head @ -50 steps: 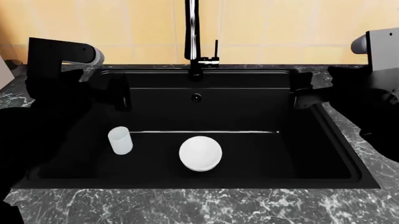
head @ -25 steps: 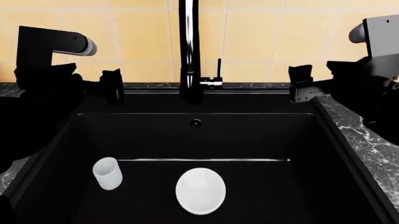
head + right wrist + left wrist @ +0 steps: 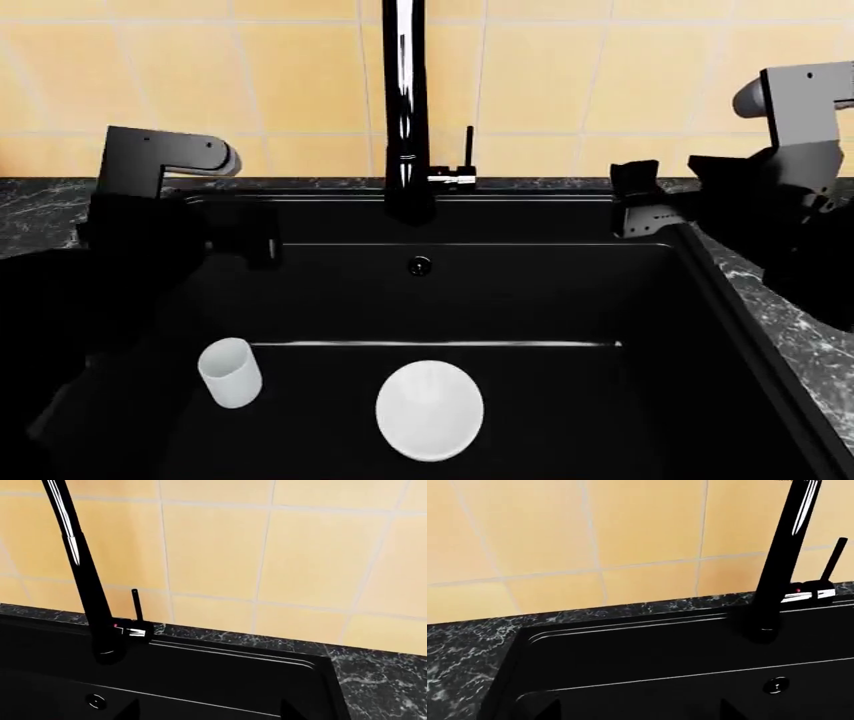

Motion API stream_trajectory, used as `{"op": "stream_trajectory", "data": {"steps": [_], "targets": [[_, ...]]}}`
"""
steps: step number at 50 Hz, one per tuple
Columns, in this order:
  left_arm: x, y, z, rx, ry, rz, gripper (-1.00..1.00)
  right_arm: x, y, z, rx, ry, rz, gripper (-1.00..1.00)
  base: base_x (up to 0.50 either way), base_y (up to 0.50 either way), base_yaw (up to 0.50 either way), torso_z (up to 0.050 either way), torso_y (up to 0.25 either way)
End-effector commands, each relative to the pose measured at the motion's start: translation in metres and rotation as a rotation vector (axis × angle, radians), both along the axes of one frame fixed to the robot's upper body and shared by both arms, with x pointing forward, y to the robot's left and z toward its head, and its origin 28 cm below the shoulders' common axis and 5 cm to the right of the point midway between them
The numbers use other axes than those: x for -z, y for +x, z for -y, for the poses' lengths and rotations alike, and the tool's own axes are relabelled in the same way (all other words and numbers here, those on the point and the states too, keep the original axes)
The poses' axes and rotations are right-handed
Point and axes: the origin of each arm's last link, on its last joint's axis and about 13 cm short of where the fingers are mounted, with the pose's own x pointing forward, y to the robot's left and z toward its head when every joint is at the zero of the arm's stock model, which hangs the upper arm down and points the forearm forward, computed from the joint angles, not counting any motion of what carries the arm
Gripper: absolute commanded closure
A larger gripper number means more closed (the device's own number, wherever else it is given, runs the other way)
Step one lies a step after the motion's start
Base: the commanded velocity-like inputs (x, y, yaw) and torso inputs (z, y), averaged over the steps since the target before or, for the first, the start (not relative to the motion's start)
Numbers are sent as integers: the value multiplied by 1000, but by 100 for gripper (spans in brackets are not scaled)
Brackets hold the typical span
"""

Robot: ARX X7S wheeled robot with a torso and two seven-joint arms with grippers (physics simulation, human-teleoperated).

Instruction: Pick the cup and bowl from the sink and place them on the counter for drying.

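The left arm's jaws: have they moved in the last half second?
Yes. The left gripper has dropped from level with the sink back rim to below it.

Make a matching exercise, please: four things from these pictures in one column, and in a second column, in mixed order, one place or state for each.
Things:
1. cup
2. bowl
3. faucet
4. right gripper

Places or states:
A. rises at the back rim of the sink
B. stands on the sink floor, on the left arm's side
C. empty, above the sink's far corner
D. lies near the middle of the sink floor

Pairs: 1-B, 2-D, 3-A, 4-C
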Motion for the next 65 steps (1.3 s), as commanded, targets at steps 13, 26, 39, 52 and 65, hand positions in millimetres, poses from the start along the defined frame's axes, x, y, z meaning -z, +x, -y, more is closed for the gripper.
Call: {"op": "stream_trajectory", "data": {"steps": [13, 26, 39, 52, 65], "targets": [[67, 10, 17, -100, -50, -160, -100, 9, 4, -5, -18, -5, -46, -100, 0, 0, 0, 0, 0], [97, 12, 26, -155, -28, -219, -100, 5, 1, 0, -17, 2, -32, -100, 0, 0, 0, 0, 0], [114, 0, 25, -323, 9, -167, -100, 3, -1, -2, -32, -18, -27, -100, 0, 0, 0, 0, 0], [145, 6, 21, -369, -70, -228, -100, 11, 3, -5, -61, -34, -54, -100, 0, 0, 0, 0, 0], [166, 25, 15, -442, -91, -247, -100, 21, 2, -3, -39, -36, -72, -100, 0, 0, 0, 0, 0]]}}
